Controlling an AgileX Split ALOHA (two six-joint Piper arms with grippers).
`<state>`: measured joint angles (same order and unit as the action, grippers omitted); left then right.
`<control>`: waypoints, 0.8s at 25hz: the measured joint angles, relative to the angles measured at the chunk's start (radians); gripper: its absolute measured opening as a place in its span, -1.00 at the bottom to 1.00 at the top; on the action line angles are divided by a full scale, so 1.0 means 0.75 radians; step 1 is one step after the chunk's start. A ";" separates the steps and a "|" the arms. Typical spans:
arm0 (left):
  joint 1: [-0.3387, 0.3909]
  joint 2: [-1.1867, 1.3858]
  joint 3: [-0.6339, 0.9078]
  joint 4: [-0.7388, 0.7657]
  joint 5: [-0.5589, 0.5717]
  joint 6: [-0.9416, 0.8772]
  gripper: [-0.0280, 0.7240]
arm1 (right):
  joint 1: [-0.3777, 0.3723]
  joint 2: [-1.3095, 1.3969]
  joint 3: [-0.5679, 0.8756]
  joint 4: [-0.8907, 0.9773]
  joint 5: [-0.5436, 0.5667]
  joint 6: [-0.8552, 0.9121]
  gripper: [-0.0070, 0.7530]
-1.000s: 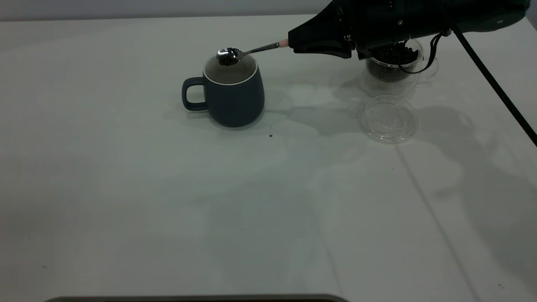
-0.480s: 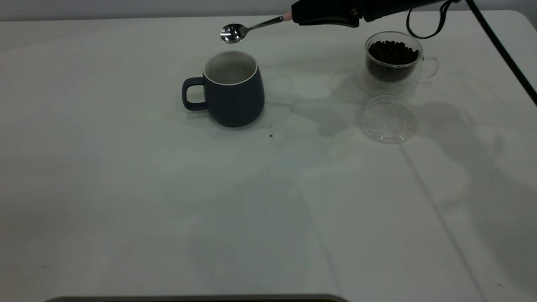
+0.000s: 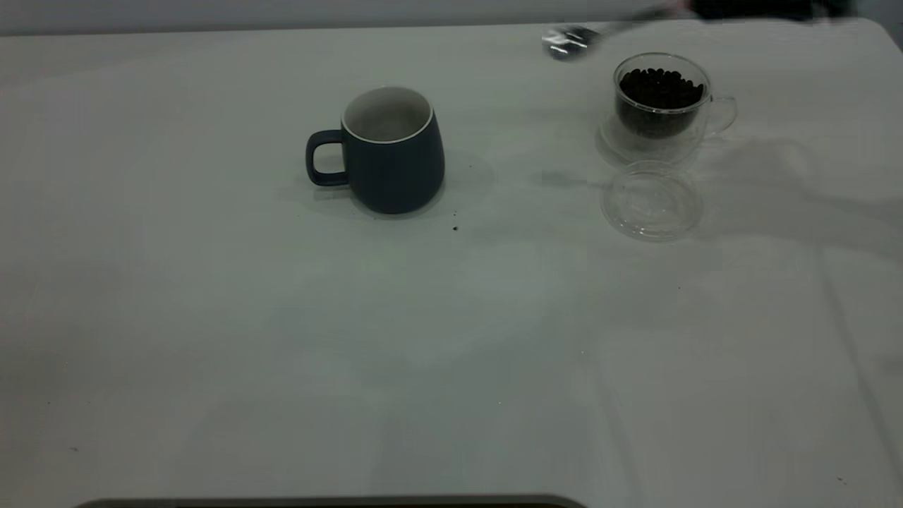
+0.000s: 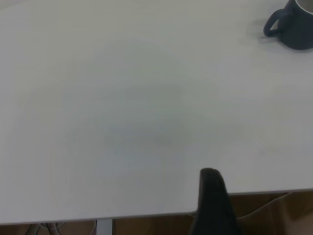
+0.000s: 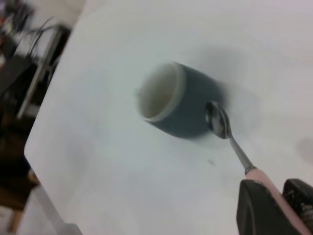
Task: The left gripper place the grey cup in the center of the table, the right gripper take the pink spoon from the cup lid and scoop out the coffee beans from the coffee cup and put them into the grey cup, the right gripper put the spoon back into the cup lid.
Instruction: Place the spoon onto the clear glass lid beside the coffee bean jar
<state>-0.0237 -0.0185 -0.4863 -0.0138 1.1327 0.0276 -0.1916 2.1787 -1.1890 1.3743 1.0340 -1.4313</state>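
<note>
The right gripper (image 5: 276, 208) is clamped on the pale handle of the pink spoon (image 5: 230, 139), whose bowl looks empty. In the exterior view the spoon's bowl hangs high at the far right, just left of the coffee cup (image 3: 659, 106), its long axis running left to right with the handle toward the gripper. The cup lid (image 3: 650, 200) lies on the table (image 3: 282, 339) directly nearer than the coffee cup, so returning the spoon means moving nearer and down. The grey cup (image 3: 391, 152) stands well to the left, near centre. The left gripper (image 4: 215, 203) is parked at the table's edge; its fingers cannot be judged.
</note>
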 joint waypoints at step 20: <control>0.000 0.000 0.000 0.000 0.000 0.003 0.58 | -0.204 0.407 -0.030 -0.018 0.039 0.025 -0.72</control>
<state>-0.0237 -0.0185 -0.4863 -0.0138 1.1327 0.0298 -0.3448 2.4836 -1.2118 1.3611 1.0630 -1.4123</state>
